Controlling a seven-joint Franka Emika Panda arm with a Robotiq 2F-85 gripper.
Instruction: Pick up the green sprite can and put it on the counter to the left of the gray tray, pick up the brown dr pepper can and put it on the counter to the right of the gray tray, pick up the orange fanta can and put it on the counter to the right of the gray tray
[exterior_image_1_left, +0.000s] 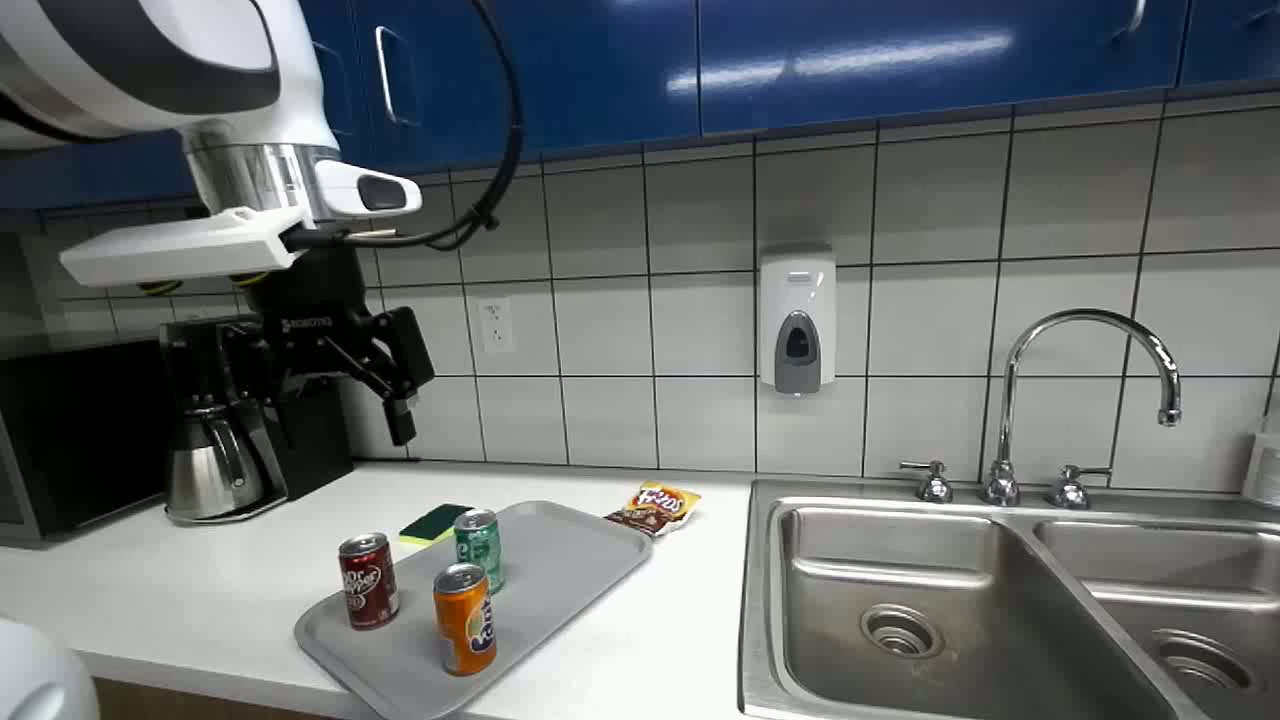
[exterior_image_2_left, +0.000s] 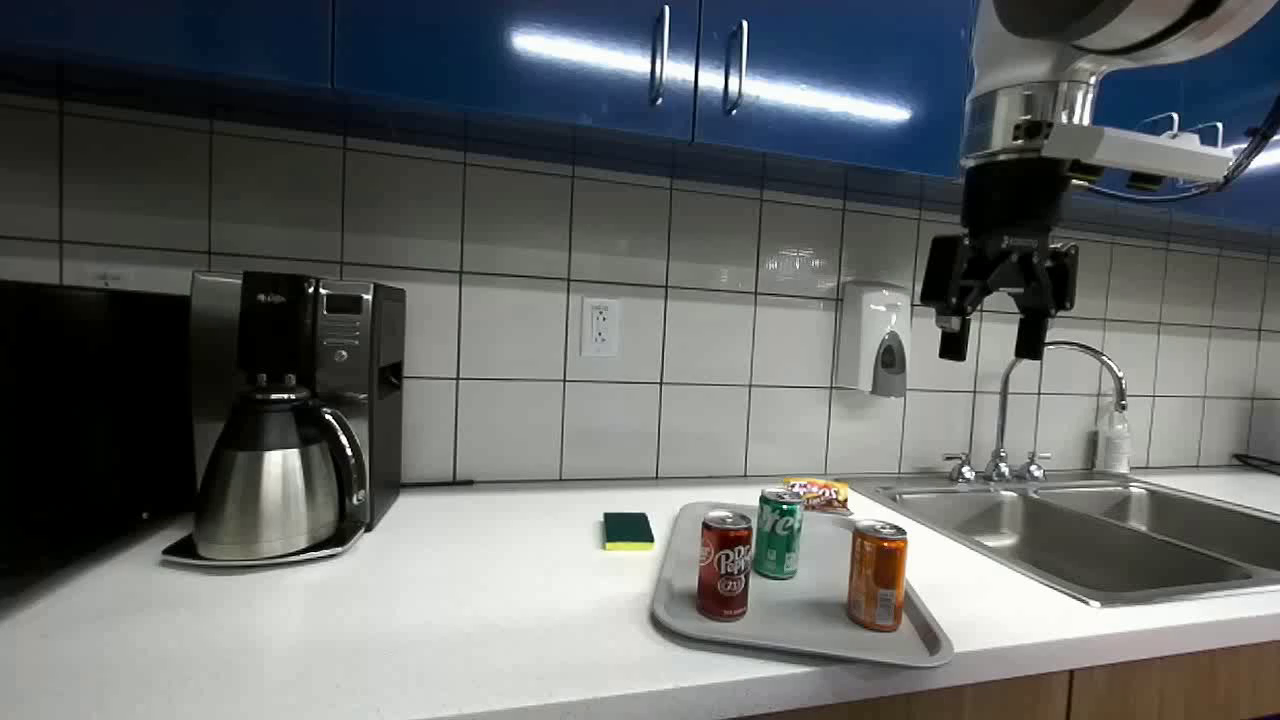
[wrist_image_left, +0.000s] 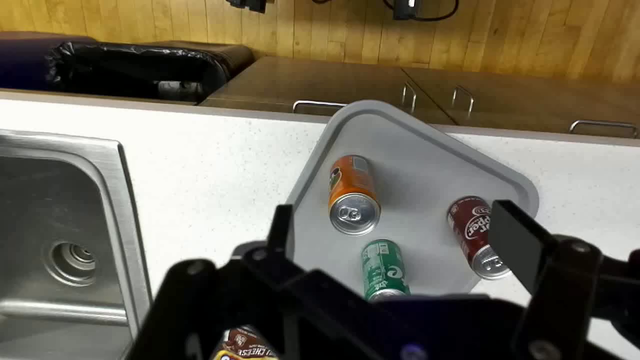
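Note:
The green sprite can (exterior_image_1_left: 481, 556) (exterior_image_2_left: 778, 540) (wrist_image_left: 383, 267), the brown dr pepper can (exterior_image_1_left: 369, 585) (exterior_image_2_left: 724, 575) (wrist_image_left: 468, 225) and the orange fanta can (exterior_image_1_left: 465, 622) (exterior_image_2_left: 876, 580) (wrist_image_left: 351, 179) all stand upright on the gray tray (exterior_image_1_left: 570, 560) (exterior_image_2_left: 800, 615) (wrist_image_left: 412, 187). The tray lies on the white counter (exterior_image_1_left: 620, 650) (exterior_image_2_left: 500, 610) (wrist_image_left: 215, 175). My gripper (exterior_image_1_left: 342, 425) (exterior_image_2_left: 992, 348) (wrist_image_left: 394, 215) is open and empty, high above the counter in both exterior views. In the wrist view, a finger covers part of the dr pepper can, and the gripper body hides part of the sprite can's top.
A green and yellow sponge (exterior_image_1_left: 435, 523) (exterior_image_2_left: 628, 531) lies beside the tray. A snack bag (exterior_image_1_left: 655, 507) (exterior_image_2_left: 820, 494) (wrist_image_left: 246, 345) touches or lies close to the tray. The steel sink (exterior_image_1_left: 758, 620) (exterior_image_2_left: 1110, 590) and a coffee maker (exterior_image_1_left: 215, 470) (exterior_image_2_left: 280, 500) flank it. Blue cabinets (exterior_image_1_left: 900, 60) hang above.

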